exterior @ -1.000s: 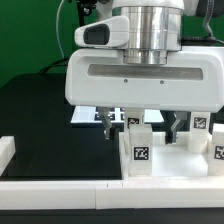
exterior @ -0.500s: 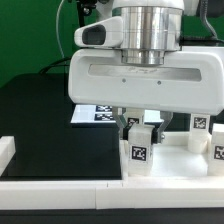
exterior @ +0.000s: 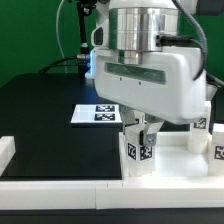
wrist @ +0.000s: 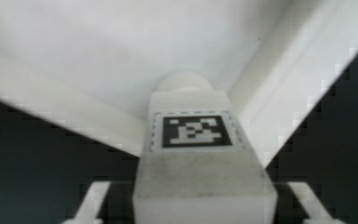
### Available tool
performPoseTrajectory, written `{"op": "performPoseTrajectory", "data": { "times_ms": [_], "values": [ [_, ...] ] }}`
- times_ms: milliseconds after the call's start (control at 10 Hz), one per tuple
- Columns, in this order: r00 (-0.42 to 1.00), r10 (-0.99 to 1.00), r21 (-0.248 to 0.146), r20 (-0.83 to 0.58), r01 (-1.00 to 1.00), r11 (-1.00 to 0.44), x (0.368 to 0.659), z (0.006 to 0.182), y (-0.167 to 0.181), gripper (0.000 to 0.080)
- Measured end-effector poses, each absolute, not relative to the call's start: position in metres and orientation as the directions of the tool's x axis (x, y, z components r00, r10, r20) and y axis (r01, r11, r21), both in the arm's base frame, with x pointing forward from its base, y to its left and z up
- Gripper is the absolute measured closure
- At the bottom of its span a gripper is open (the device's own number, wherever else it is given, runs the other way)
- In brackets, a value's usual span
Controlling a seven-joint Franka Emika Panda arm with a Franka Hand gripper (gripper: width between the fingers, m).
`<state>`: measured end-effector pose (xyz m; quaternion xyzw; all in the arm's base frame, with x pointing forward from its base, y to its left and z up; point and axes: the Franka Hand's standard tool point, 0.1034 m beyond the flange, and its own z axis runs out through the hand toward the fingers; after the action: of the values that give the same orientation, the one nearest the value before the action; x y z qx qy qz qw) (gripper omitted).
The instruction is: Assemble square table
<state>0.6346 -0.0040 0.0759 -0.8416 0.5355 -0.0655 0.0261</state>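
The square table slab (exterior: pixel 178 166) lies at the exterior view's right, white with a raised rim. A chunky white leg (exterior: pixel 138 150) with black-and-white tags stands upright at the slab's near-left corner. My gripper (exterior: pixel 139 130) reaches down over it and is shut on the leg, one finger on each side. In the wrist view the leg (wrist: pixel 195 135) fills the middle, tag facing the camera, between my gripper's (wrist: pixel 197 206) two white fingers (wrist: pixel 98 200). The slab's rim (wrist: pixel 300 70) shows behind it. Two more legs (exterior: pixel 200 126) (exterior: pixel 219 152) stand at the far right.
The marker board (exterior: pixel 92 113) lies on the black table behind the gripper. A long plain white bar (exterior: pixel 60 186) runs along the front edge, and a white block end (exterior: pixel 5 150) sits at the left.
My fingers have closed in from wide apart onto the leg. The hand has then turned about its vertical axis, and the leg has turned with it, now showing two tagged faces.
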Motion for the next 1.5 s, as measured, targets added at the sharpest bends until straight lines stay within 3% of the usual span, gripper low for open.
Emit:
{"op": "performPoseTrajectory", "data": {
  "times_ms": [200, 300, 600, 700, 800, 900, 1000, 1100, 1300, 1500],
  "values": [
    [0.107, -0.994, -0.147, -0.002, -0.984, -0.106, 0.6325, 0.0757, -0.0029, 0.0514],
    [-0.027, -0.999, -0.144, -0.037, -0.989, 0.032, 0.6320, 0.0756, -0.0018, 0.0514],
    [-0.072, -0.996, -0.131, -0.049, -0.988, 0.078, 0.6322, 0.0753, -0.0022, 0.0514],
    [-0.024, -0.999, -0.132, -0.043, -0.991, 0.029, 0.6320, 0.0750, -0.0022, 0.0514],
    [0.162, -0.987, -0.122, -0.017, -0.980, -0.159, 0.6311, 0.0744, -0.0022, 0.0331],
    [0.376, -0.926, -0.122, 0.003, -0.919, -0.374, 0.6331, 0.0747, -0.0019, 0.0213],
    [0.465, -0.885, -0.128, 0.021, -0.877, -0.464, 0.6331, 0.0742, -0.0027, 0.0213],
    [0.504, -0.862, -0.141, 0.053, -0.851, -0.506, 0.6305, 0.0729, 0.0000, 0.0163],
    [0.630, -0.773, -0.129, 0.074, -0.762, -0.634, 0.6308, 0.0730, -0.0028, 0.0154],
    [0.861, -0.493, -0.071, 0.121, -0.488, -0.870, 0.6325, 0.0738, -0.0028, 0.0151]
  ]
}}
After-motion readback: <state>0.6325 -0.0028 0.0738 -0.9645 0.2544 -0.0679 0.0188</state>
